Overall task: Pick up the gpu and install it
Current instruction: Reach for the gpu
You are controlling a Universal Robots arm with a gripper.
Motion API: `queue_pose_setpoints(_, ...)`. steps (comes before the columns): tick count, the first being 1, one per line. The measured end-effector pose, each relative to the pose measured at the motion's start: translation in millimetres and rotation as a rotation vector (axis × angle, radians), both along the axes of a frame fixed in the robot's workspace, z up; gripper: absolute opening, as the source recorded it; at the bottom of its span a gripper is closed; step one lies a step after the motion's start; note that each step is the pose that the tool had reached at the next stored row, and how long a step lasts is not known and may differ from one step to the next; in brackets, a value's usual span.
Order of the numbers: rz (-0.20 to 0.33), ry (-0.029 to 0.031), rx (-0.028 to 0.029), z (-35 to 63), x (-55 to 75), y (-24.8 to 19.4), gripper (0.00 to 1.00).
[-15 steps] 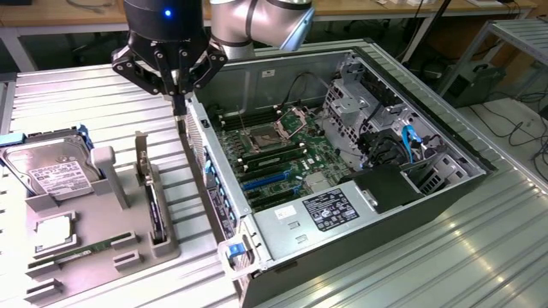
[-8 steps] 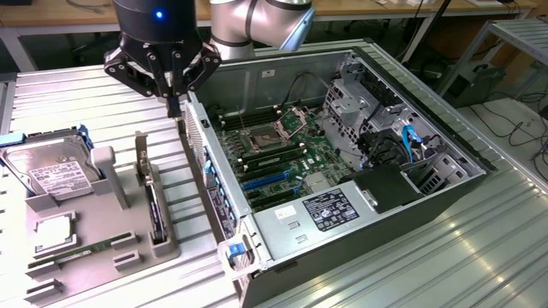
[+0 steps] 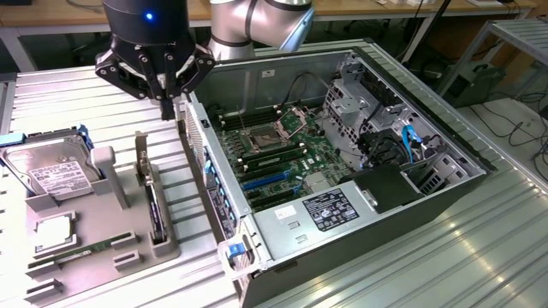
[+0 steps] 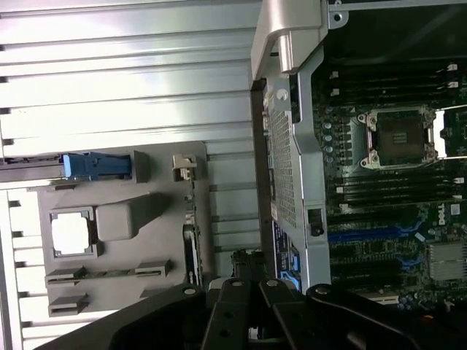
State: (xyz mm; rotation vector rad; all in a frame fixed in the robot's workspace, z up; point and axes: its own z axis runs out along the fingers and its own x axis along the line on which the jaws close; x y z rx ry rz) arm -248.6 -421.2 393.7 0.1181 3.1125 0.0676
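Observation:
The gpu [image 3: 153, 196] stands edge-on in a slot of the grey holder [image 3: 102, 237], a thin dark card with its silver bracket [image 3: 140, 154] at the far end. In the wrist view the gpu [image 4: 191, 244] is a narrow dark strip on the holder [image 4: 124, 219]. My gripper [image 3: 169, 114] hangs above the table between the holder and the computer case [image 3: 342, 167], behind the card's bracket end and clear of it. Its fingers are shut with nothing between them. In the wrist view my gripper [image 4: 246, 268] sits beside the card and the case's rear wall [image 4: 288, 175].
The open case shows the motherboard [image 3: 274, 151] with blue expansion slots [image 3: 261, 181]. On the holder lie a hard drive [image 3: 51, 170], a processor chip [image 3: 56, 228] and a green RAM stick [image 3: 81, 251]. Ribbed metal table [image 3: 445, 256] surrounds everything.

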Motion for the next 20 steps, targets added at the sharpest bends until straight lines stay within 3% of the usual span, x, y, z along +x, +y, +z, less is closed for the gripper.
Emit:
queue_pose_setpoints(6,0.0,0.0,0.0001,0.0,-7.8,-2.8,0.11)
queue_pose_setpoints(20,0.0,0.0,0.0001,-0.1,-28.8,-17.8,0.11)
